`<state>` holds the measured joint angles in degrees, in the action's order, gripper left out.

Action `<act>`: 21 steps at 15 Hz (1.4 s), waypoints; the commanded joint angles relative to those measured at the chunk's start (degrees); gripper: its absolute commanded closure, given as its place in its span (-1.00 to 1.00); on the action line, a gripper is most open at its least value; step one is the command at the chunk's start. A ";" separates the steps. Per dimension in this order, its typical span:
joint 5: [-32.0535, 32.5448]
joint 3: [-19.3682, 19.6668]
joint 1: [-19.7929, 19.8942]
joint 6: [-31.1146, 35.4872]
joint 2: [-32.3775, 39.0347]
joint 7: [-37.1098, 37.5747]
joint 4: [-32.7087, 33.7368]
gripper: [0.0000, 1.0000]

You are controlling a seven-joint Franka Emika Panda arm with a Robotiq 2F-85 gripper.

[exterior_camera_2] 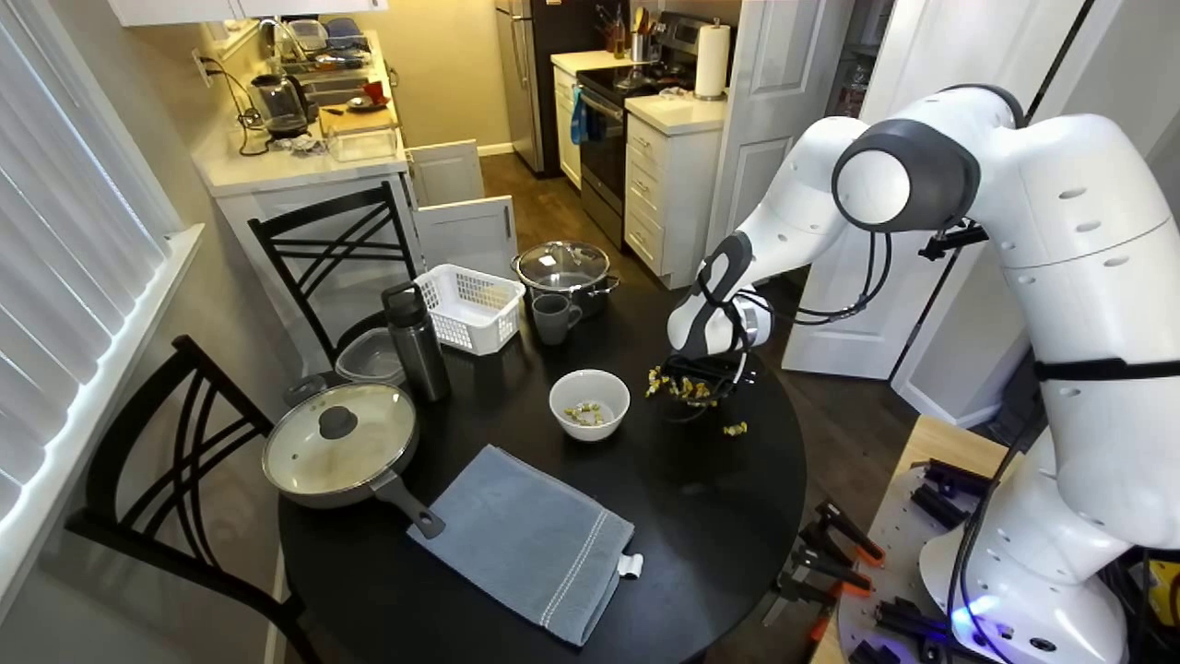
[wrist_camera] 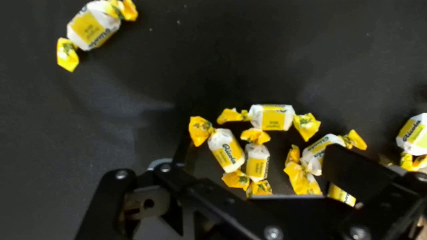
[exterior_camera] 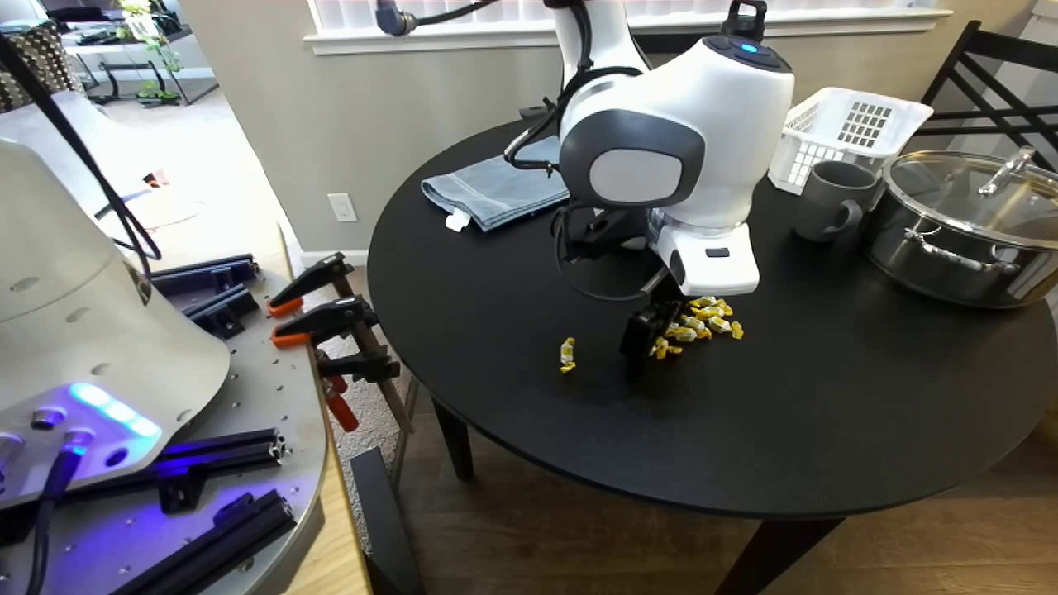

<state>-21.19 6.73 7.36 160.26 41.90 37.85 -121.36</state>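
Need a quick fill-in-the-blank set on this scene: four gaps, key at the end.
The black two-fingered gripper is ____, with yellow-and-white wrapped candies between its jaws in the wrist view.
In an exterior view, the round white bowl holds more of the same wrapped ____.
The wrist view's upper-left corner shows exactly ____ candy, lying on the round black table.
The small tag on the folded blue-gray cloth is ____.

Missing words: open; candies; one; white.
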 commanded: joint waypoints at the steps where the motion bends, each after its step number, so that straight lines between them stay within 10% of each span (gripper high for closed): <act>1: -1.64 -1.32 1.06 0.49 1.86 -2.62 1.39 -0.40; 12: -2.00 -2.76 1.14 1.93 0.27 -3.45 0.70 0.93; 21: -0.60 -1.62 -1.55 4.33 -7.57 -4.83 -1.32 1.00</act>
<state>-21.23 4.95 6.78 163.93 39.02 35.55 -120.20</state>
